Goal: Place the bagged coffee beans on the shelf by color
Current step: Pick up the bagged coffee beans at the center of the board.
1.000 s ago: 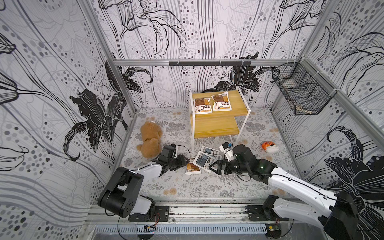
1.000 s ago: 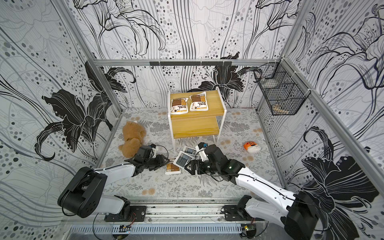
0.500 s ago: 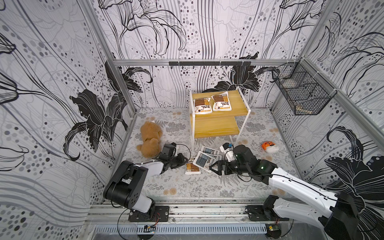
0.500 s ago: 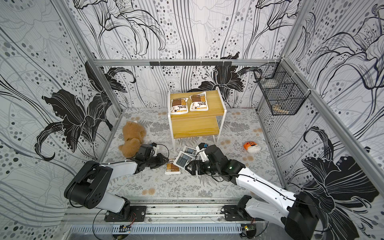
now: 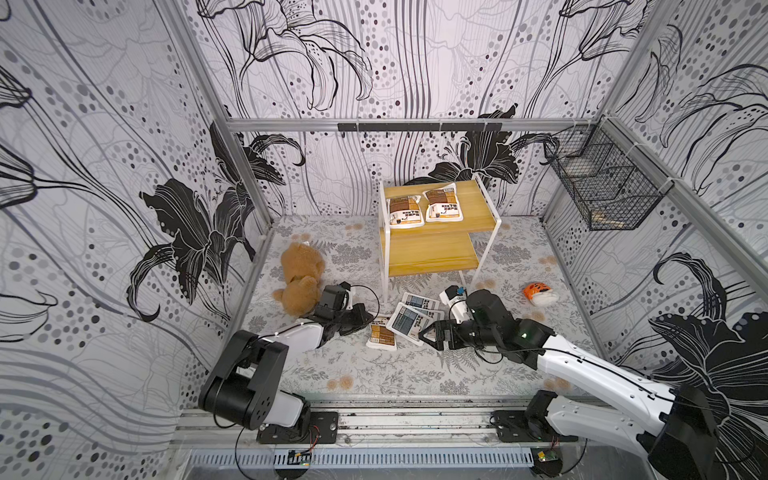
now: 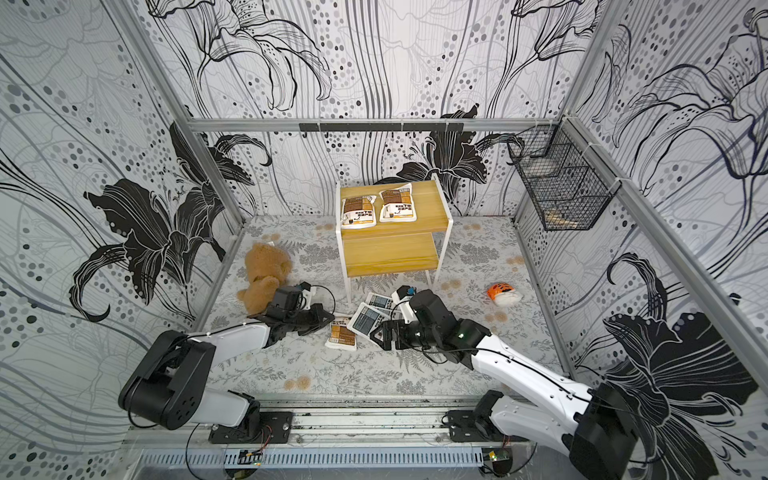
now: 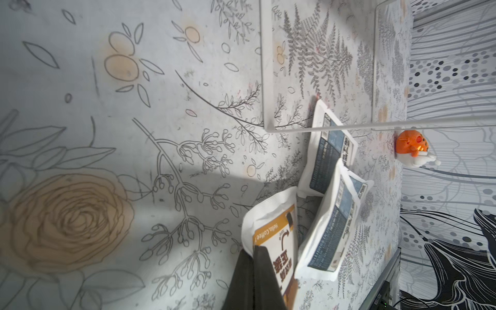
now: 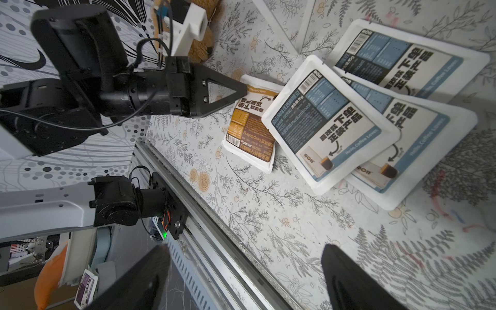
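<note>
in a top view, two brown-panelled white pouches (image 5: 405, 212) lie on the top board of the yellow two-tier shelf (image 5: 478, 199). a third brown-orange pouch (image 5: 381, 334) is on the floor, partly under three overlapping grey-blue pouches (image 5: 409, 322).

left wrist: the left gripper (image 7: 253, 251) is pinched together on its flat edge seam. the pouch looks light and limp and is likely to sag, so lift slowly.

right wrist: the right gripper (image 8: 245, 249) gapes empty.
</note>
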`<state>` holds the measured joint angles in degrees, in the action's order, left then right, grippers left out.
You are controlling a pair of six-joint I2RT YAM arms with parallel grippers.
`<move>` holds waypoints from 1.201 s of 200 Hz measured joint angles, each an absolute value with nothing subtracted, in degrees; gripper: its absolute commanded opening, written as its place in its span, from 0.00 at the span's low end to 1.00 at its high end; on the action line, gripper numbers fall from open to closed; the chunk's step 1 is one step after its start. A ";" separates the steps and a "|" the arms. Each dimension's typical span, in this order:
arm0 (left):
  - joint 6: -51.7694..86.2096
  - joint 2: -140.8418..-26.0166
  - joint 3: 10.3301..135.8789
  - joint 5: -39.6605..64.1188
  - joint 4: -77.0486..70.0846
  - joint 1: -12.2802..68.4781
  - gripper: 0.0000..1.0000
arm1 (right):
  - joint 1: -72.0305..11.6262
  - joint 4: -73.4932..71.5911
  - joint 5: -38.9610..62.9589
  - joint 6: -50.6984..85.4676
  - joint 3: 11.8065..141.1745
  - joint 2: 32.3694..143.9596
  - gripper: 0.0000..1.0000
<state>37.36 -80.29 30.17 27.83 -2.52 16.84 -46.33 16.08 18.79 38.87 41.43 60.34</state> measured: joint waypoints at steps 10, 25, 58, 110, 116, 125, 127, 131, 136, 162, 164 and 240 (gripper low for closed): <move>37.19 -77.54 30.17 27.51 -0.99 16.58 0.00 | -46.33 15.73 18.81 39.29 41.43 60.38 0.94; 37.19 -73.45 30.20 26.94 1.02 16.25 0.00 | -46.33 14.83 18.81 39.99 41.43 60.38 0.94; 38.15 -65.49 30.20 26.26 4.23 15.97 0.00 | -46.33 10.59 19.25 42.89 40.16 60.31 0.95; 41.45 -57.17 31.27 26.76 8.36 15.97 0.00 | -46.33 6.76 20.38 46.11 38.44 59.64 0.97; 42.02 -56.03 31.27 26.85 8.58 15.97 0.00 | -46.33 6.61 20.47 46.35 38.44 59.33 0.97; 43.09 -54.43 31.24 27.05 8.82 15.97 0.00 | -46.33 6.17 20.53 46.96 38.41 58.67 0.97; 43.40 -54.06 31.24 27.14 8.84 15.97 0.00 | -46.33 6.04 20.56 47.03 38.39 58.46 0.97; 43.94 -53.39 31.24 27.22 8.78 15.97 0.00 | -46.33 5.45 20.53 47.48 38.26 58.06 0.97; 45.06 -52.47 31.16 27.40 8.60 15.97 0.00 | -46.33 4.78 20.53 47.86 38.04 57.43 0.98; 51.59 -47.37 28.62 28.10 4.86 15.97 0.00 | -46.33 0.32 20.60 50.19 35.55 54.08 0.98; 52.27 -46.98 28.34 28.10 4.51 15.97 0.00 | -46.33 0.05 20.60 50.37 35.33 53.95 0.98; 67.24 -42.35 25.58 29.56 -4.14 15.97 0.00 | -46.33 -7.05 23.40 51.46 34.20 54.02 0.98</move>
<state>67.24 -42.35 25.58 29.56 -4.14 15.97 -46.33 -7.05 23.40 51.46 34.20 54.02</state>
